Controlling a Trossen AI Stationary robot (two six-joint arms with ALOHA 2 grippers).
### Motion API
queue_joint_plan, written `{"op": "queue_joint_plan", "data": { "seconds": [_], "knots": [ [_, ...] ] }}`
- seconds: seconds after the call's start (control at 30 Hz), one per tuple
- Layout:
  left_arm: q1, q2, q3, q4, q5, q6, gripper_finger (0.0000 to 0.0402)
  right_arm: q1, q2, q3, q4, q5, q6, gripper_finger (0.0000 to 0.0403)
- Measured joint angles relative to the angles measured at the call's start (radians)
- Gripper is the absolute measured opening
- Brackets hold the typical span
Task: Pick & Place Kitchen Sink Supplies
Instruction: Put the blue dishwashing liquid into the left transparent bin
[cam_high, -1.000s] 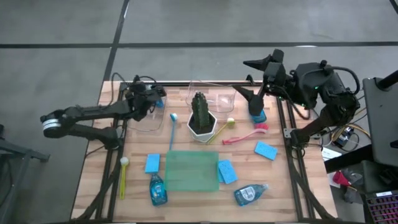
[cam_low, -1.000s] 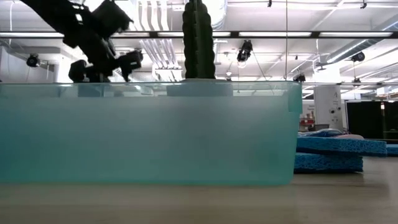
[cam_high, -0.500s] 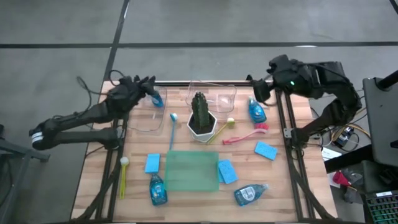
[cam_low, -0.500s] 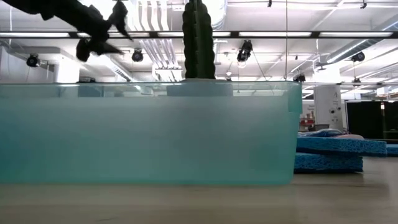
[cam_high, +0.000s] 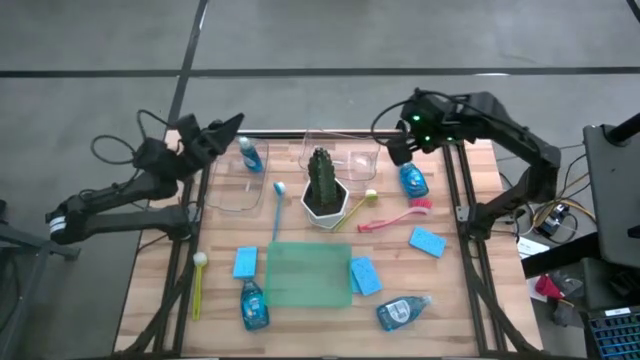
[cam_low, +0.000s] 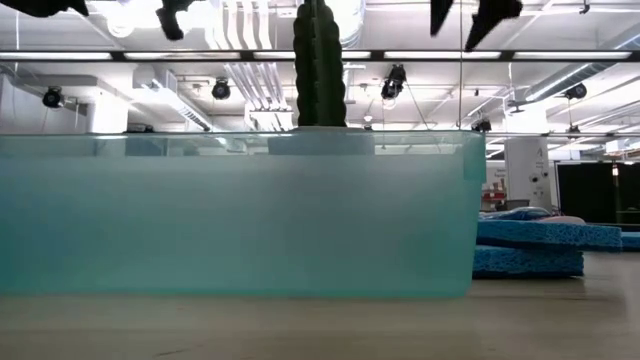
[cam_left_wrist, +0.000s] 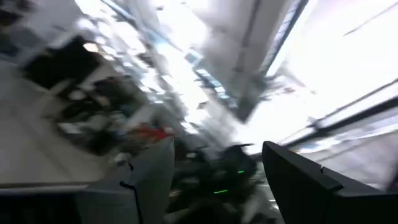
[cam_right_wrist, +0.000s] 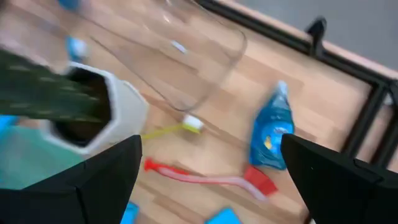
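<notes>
- Both grippers hang above the table's far edge, holding nothing.
- Left gripper (cam_high: 222, 128): jaws part open, empty, just beside a soap bottle (cam_high: 249, 155) at the clear tray (cam_high: 232, 195).
- Right gripper (cam_high: 404, 128): jaws wide apart, empty, over another soap bottle (cam_high: 412, 180) lying near the pink brush (cam_high: 395, 217).

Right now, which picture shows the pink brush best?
The high view: the whole pink brush lies flat beside the cactus pot. The right wrist view shows it too, closer but blurrier. The low view shows only a bit of it above the sponges; the left wrist view doesn't show it.
</notes>
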Motion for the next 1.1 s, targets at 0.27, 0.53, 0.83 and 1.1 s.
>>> {"op": "queue_joint_plan", "data": {
  "seconds": [0.27, 0.53, 0.83, 1.1],
  "knots": [
    [-0.004, 0.002, 0.0, 0.125, 0.091, -0.078, 0.0246, -0.119, -0.001, -0.25, 0.05, -0.063, -0.1, 0.0381],
    [-0.015, 0.004, 0.0, 0.139, 0.097, -0.081, 0.0246, -0.286, -0.022, -0.51, 0.224, -0.191, -0.233, 0.0381],
    [-0.014, 0.008, 0.0, 0.14, 0.096, -0.065, 0.0246, -0.412, -0.032, -0.755, 0.404, -0.217, -0.342, 0.0381],
    [-0.014, 0.017, 0.0, 0.14, 0.092, -0.044, 0.0245, -0.479, -0.032, -0.931, 0.588, -0.272, -0.349, 0.0381]
  ]
}}
